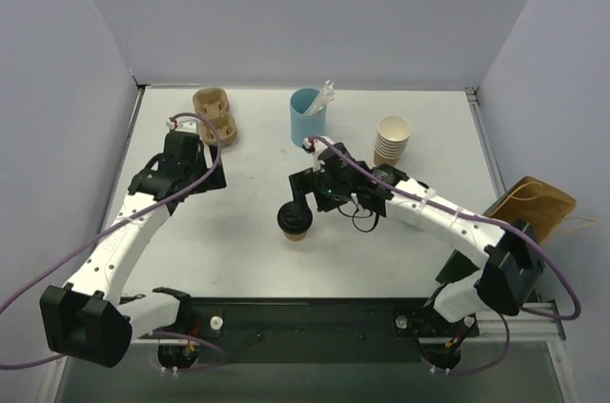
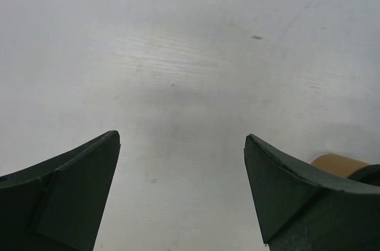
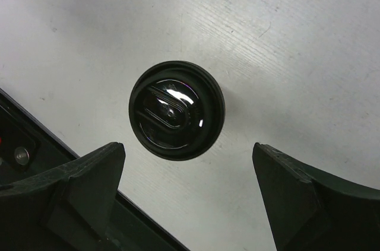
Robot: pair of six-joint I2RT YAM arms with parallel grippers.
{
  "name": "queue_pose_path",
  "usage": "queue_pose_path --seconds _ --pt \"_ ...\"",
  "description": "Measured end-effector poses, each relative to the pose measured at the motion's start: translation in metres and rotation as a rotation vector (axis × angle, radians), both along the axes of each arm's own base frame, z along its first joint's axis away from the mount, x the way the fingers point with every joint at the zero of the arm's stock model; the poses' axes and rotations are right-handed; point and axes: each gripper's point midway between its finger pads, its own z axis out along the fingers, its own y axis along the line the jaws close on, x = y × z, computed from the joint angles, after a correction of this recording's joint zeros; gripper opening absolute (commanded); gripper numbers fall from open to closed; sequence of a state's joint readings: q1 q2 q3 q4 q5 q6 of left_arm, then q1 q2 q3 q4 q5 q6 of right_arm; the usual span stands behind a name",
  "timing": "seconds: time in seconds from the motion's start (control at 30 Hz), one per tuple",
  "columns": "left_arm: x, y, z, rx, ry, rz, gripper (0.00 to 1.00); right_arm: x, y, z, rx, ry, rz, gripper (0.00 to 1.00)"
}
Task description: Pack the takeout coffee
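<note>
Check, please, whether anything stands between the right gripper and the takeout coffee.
Nothing visible does. The right gripper hangs open directly above the takeout coffee, and its wrist camera looks straight down on it. The jaws stand wide to either side, not touching the cup, with only the table showing around it.

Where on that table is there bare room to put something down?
Bare: the table between the left pincer and the coffee, and between the carrier and the blue cup. Crowded: around the right pincer, coffee and cup stack.
</note>
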State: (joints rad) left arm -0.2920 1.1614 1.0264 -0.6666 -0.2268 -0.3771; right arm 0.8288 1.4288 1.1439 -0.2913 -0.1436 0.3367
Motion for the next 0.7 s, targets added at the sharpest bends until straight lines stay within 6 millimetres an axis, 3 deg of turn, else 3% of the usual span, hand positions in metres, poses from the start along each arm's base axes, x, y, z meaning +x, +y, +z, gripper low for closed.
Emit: queue_pose_path --seconds 0.1,0.23,0.5,0.7 --pt "-0.014 0.029 -0.026 0.038 0.071 0.058 0.96 0.000 0.015 -0.009 -0.035 0.006 0.025 0.94" --pt "-0.031 0.039 -0.048 0.068 0.137 0.052 0.95 0.007 0.034 -0.018 -0.076 -0.004 0.055 0.94" --pt "-0.032 0.036 -0.041 0.057 0.108 0.025 0.95 0.007 0.042 -0.047 -0.168 0.010 0.084 0.93" --pt "-0.032 0.034 -0.040 0.051 0.103 0.019 0.95 0.005 0.044 -0.060 -0.194 0.030 0.100 0.84"
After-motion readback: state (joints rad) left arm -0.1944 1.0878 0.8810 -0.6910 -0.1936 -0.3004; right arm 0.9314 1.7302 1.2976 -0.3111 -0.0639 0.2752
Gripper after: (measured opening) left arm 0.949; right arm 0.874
